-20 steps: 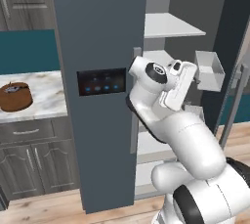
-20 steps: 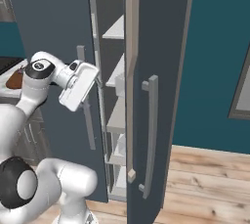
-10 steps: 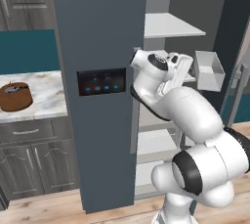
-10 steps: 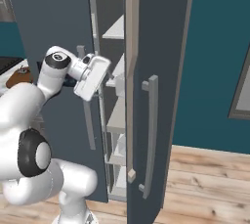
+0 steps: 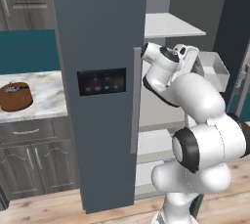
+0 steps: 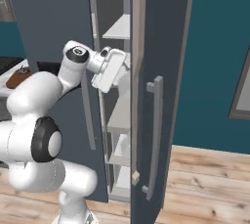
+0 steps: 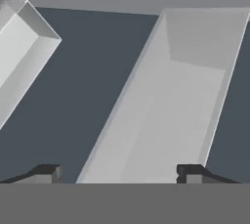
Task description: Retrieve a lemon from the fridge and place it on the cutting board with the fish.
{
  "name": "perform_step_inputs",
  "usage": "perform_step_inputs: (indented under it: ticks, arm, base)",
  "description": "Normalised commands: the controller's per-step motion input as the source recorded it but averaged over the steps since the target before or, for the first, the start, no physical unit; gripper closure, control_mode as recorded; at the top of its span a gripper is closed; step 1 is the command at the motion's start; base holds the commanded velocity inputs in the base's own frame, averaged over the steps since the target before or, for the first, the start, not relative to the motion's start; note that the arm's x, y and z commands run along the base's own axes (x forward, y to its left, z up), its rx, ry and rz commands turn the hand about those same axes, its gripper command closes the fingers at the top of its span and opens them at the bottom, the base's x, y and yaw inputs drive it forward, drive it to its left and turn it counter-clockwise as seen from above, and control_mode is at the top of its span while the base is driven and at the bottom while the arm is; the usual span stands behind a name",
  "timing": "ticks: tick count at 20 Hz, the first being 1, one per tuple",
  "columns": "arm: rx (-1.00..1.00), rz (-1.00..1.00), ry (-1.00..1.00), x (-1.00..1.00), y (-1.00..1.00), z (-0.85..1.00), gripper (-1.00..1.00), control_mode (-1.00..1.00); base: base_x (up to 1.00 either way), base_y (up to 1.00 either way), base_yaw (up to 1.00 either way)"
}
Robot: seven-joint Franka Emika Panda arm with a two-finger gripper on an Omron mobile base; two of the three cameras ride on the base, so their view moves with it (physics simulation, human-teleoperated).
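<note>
The fridge (image 5: 97, 47) stands with its left door closed, the black touch panel (image 5: 101, 81) with blue lights on its face, and its right door (image 6: 161, 71) swung open. The arm reaches into the open compartment at about 1 o'clock from the base, its hand at the height of the middle shelves (image 5: 168, 25). In the hand view the gripper (image 7: 118, 171) shows its two dark fingertips (image 7: 46, 171) far apart, spread wide with nothing between them. Ahead of the tips lies a pale grey bin (image 7: 171, 100) running toward 12 o'clock, with a second pale bin (image 7: 19, 56) at 10 o'clock (both look bare inside). The dark inner face of the door shows between them.

On the marble counter (image 5: 44, 96) at 9 o'clock of the fridge sits the reddish-brown cutting board (image 5: 14, 96), something small and greyish on top, too small to tell apart. Grey cabinets (image 5: 34, 164) stand below the counter.
</note>
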Motion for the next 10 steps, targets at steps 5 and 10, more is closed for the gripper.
perform_step_inputs:
  ticks: [5, 10]
  arm:
    - [-0.01, 0.03, -0.05, 0.17, -0.77, 0.14, -1.0, -1.0]
    - [0.0, 0.0, -0.14, -0.06, -0.96, 0.19, -1.0, -1.0]
  base:
    - [0.0, 0.0, 0.0]
    - [0.0, 0.0, 0.0]
